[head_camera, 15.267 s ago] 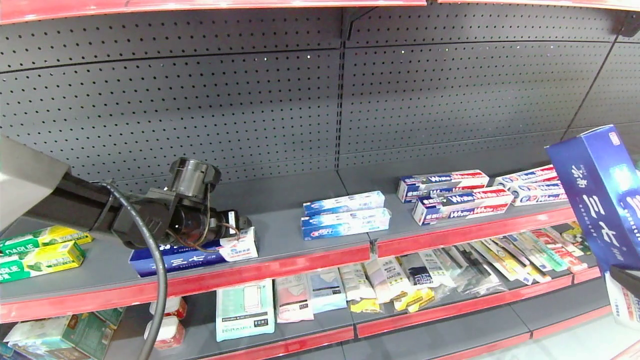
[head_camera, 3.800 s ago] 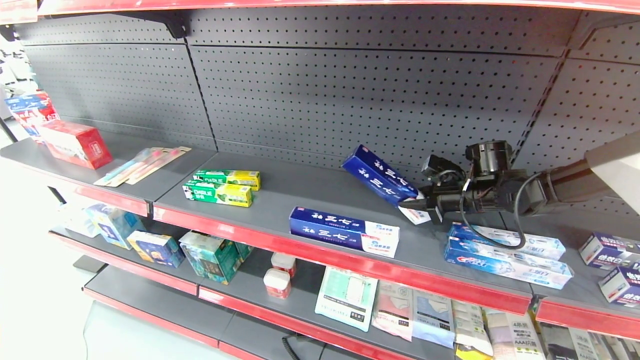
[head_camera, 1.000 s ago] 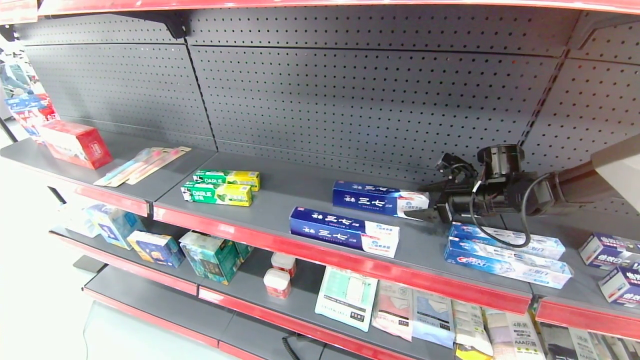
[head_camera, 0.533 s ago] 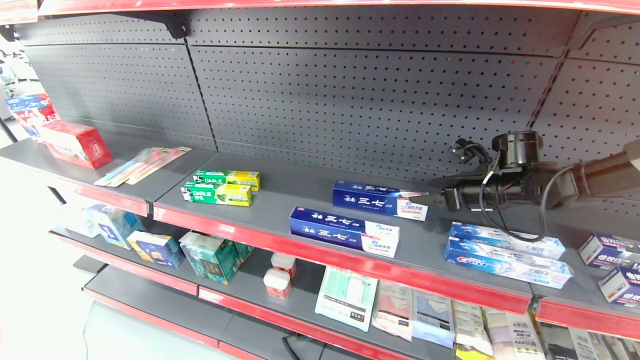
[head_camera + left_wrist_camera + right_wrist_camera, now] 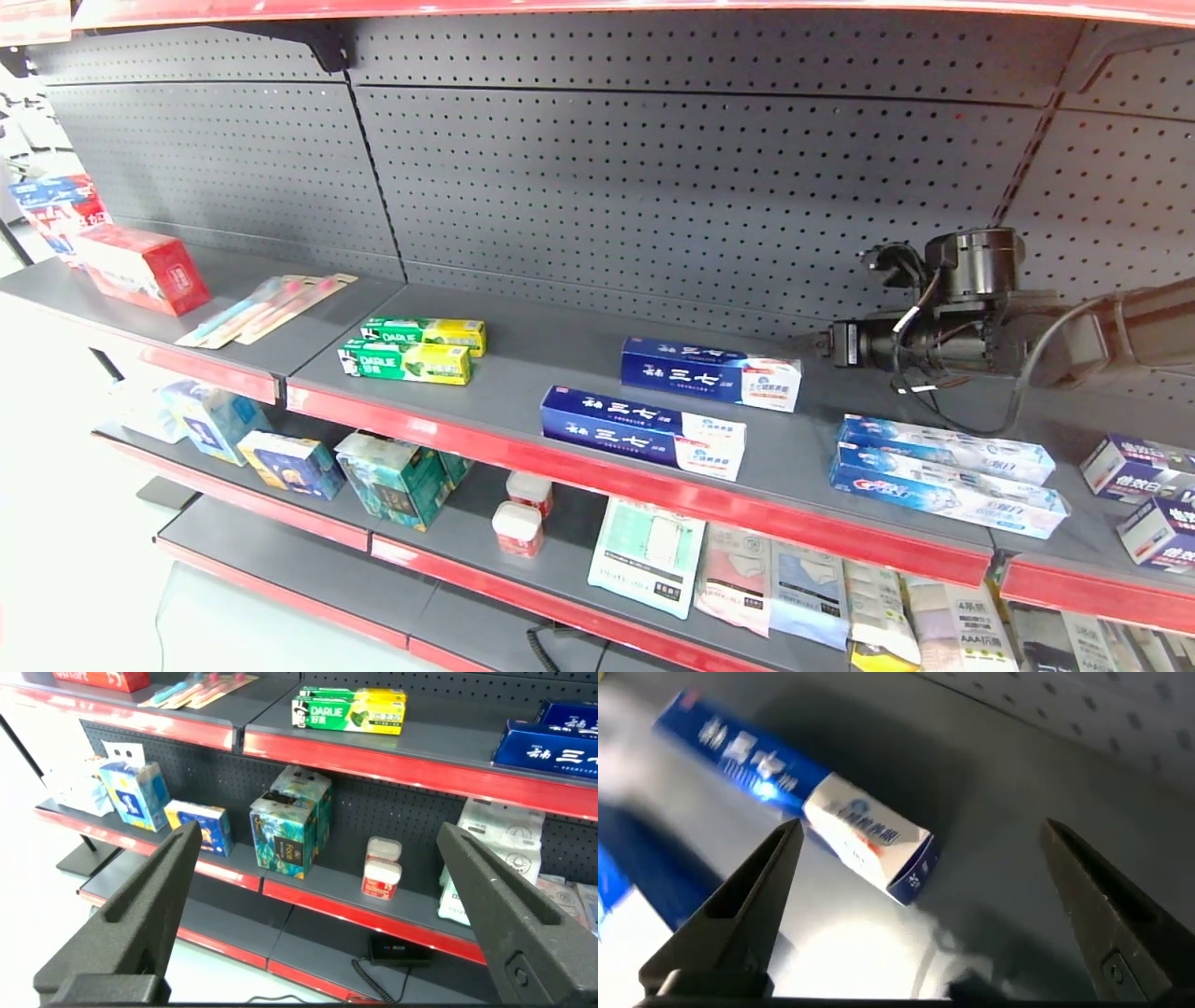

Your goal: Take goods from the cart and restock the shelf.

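A blue toothpaste box [image 5: 711, 373] lies flat on the grey shelf [image 5: 560, 359], behind a second, matching blue box [image 5: 642, 432] at the shelf's front edge. My right gripper [image 5: 810, 348] hovers just right of the rear box's white end, open and holding nothing. In the right wrist view that box [image 5: 785, 784] lies beyond the spread fingers of the right gripper [image 5: 920, 829], untouched. My left gripper [image 5: 318, 831] is open and empty, out in front of the lower shelves.
Green toothpaste boxes [image 5: 415, 350] lie to the left, pale blue ones [image 5: 943, 467] to the right below my right arm. A red box [image 5: 140, 269] and toothbrush packs [image 5: 266, 303] sit far left. A red strip [image 5: 635, 485] edges the shelf, with packets and jars on the shelves below.
My right gripper has let go of the rear blue box and drawn back to the right. The box stays flat on the shelf.
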Available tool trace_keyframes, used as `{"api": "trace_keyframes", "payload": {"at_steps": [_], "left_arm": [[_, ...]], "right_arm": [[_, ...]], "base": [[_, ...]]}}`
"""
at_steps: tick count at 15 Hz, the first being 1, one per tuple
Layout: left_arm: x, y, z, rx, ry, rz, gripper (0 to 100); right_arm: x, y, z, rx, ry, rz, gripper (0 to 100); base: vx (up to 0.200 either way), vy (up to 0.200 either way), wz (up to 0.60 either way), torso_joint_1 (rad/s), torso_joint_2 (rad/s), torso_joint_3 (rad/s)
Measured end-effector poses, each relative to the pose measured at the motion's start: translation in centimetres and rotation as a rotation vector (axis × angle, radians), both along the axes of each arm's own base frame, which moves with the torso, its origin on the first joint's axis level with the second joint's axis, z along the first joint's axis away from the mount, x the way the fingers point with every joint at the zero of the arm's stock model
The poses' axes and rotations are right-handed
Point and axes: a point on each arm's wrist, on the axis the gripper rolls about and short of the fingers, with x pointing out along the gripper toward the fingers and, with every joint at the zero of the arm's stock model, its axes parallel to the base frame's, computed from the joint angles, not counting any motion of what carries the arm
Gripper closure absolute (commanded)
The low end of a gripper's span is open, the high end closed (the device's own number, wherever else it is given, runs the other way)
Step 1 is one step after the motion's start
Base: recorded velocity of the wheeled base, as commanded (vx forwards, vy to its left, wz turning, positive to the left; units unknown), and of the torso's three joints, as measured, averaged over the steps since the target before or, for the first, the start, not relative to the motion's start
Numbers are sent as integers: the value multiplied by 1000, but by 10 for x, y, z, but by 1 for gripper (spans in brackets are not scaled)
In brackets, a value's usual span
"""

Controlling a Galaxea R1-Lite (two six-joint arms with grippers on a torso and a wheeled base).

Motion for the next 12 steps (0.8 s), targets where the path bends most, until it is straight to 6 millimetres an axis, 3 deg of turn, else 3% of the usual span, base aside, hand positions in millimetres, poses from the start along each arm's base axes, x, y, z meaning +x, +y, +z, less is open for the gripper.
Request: {"api": "trace_keyframes", "payload": {"at_steps": [5,12], "left_arm": [[0,0,0,0,0,0,0],[0,0,0,0,0,0,0]], "right_arm": [[4,11,-15,-55,42,-140,0],[10,16,-19,32,73,-187,0]], "base": [[0,0,0,0,0,0],[0,0,0,0,0,0]]}}
